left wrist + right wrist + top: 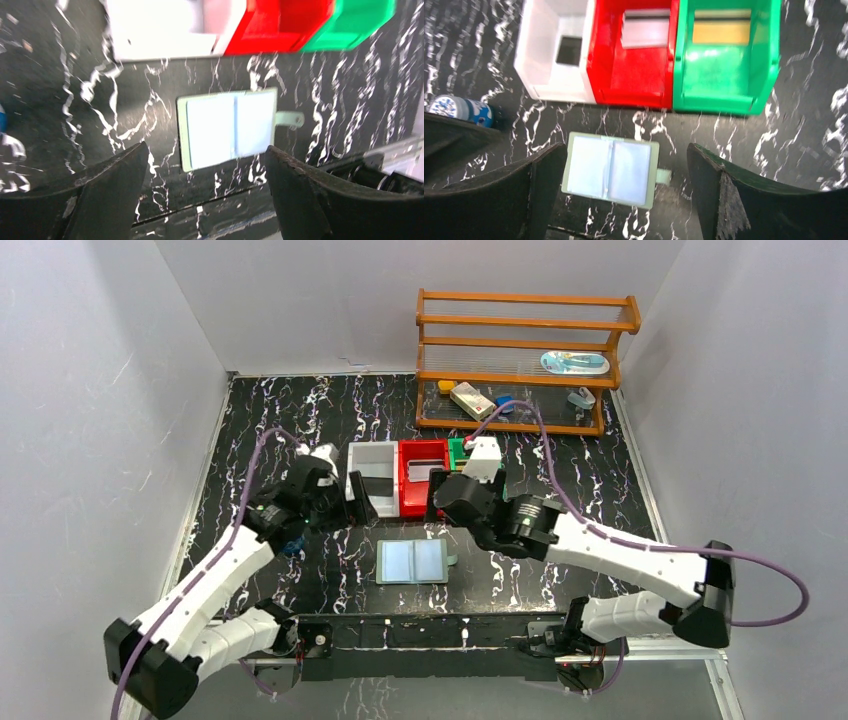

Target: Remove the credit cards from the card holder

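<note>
The card holder (413, 561) lies open and flat on the black marble table, its clear bluish pockets (610, 169) facing up and its small tab pointing right (227, 127). One of the credit cards, black (569, 50), lies in the white bin, a pale silver one (645, 29) in the red bin, a gold one (721, 31) in the green bin. My left gripper (352, 504) (206, 149) hovers open and empty by the white bin. Open too, with nothing between its fingers, my right gripper (441, 500) (626, 147) hangs above the holder, in front of the red bin.
White (372, 478), red (423, 476) and green (460, 452) bins stand side by side behind the holder. A round blue-and-white tin (461, 109) sits to the holder's left, under the left arm. An orange wooden rack (520, 360) with small items stands at the back right.
</note>
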`<state>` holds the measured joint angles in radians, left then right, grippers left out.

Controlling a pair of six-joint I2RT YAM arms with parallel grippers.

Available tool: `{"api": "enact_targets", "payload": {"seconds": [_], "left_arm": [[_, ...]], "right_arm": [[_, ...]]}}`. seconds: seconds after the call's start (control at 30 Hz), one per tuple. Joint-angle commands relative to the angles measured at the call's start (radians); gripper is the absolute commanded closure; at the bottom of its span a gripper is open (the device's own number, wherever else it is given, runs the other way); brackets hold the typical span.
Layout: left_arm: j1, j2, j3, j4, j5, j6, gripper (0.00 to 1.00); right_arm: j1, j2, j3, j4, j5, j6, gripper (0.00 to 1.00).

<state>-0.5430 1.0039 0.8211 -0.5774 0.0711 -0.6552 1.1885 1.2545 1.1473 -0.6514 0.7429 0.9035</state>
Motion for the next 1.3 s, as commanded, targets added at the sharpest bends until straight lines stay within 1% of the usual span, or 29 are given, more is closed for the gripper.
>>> {"api": "enact_targets", "payload": {"seconds": [0.0, 0.1, 0.2, 0.27, 0.3, 0.37, 0.43, 0.47, 0.57, 0.6, 0.7, 0.8, 0.9, 1.0, 1.1, 1.27], "left_arm": [[-0.001, -0.08, 0.145, -0.123, -0.257, 0.059, 0.11], [-0.002, -0.094, 0.232, -0.173, -0.392, 0.096, 0.02], [-0.001, -0.098, 0.295, -0.186, -0.479, 0.158, 0.02], [-0.001, -0.087, 0.33, -0.182, -0.532, 0.227, 0.02], [-0.001, -0.076, 0.347, -0.188, -0.571, 0.239, 0.02], [0.006, -0.055, 0.384, -0.189, -0.624, 0.29, 0.01], [0.053, -0.031, 0.423, -0.18, -0.63, 0.341, 0.02], [0.092, -0.01, 0.445, -0.18, -0.618, 0.359, 0.02], [0.262, 0.052, 0.542, -0.206, -0.505, 0.39, 0.02], [0.292, 0.07, 0.573, -0.206, -0.493, 0.392, 0.01], [0.326, 0.137, 0.683, -0.218, -0.525, 0.372, 0.02], [0.339, 0.202, 0.804, -0.239, -0.563, 0.363, 0.02], [0.338, 0.207, 0.836, -0.232, -0.544, 0.322, 0.02], [0.338, 0.167, 0.776, -0.228, -0.554, 0.259, 0.02], [0.338, 0.105, 0.71, -0.227, -0.529, 0.216, 0.02], [0.338, 0.034, 0.649, -0.235, -0.559, 0.222, 0.02]], "right_arm": [[-0.003, -0.109, -0.017, 0.215, 0.122, -0.327, 0.02], [-0.005, -0.167, -0.041, 0.38, 0.148, -0.534, 0.02], [-0.025, -0.185, -0.037, 0.478, 0.188, -0.702, 0.02], [-0.07, -0.166, -0.01, 0.495, 0.184, -0.776, 0.02], [-0.106, -0.152, 0.008, 0.487, 0.165, -0.796, 0.02], [-0.216, -0.114, 0.057, 0.432, 0.081, -0.785, 0.02], [-0.351, -0.081, 0.116, 0.356, -0.017, -0.724, 0.02], [-0.446, -0.07, 0.135, 0.331, -0.081, -0.698, 0.02], [-0.63, -0.055, 0.163, 0.324, -0.304, -0.654, 0.02], [-0.675, -0.048, 0.177, 0.323, -0.356, -0.642, 0.02], [-0.762, -0.014, 0.251, 0.297, -0.458, -0.633, 0.02], [-0.779, 0.043, 0.398, 0.182, -0.507, -0.643, 0.02], [-0.779, 0.06, 0.46, 0.106, -0.521, -0.65, 0.02], [-0.778, 0.023, 0.441, 0.094, -0.501, -0.611, 0.02], [-0.78, -0.044, 0.376, 0.123, -0.529, -0.568, 0.02], [-0.778, -0.083, 0.322, 0.097, -0.525, -0.535, 0.02]]}}
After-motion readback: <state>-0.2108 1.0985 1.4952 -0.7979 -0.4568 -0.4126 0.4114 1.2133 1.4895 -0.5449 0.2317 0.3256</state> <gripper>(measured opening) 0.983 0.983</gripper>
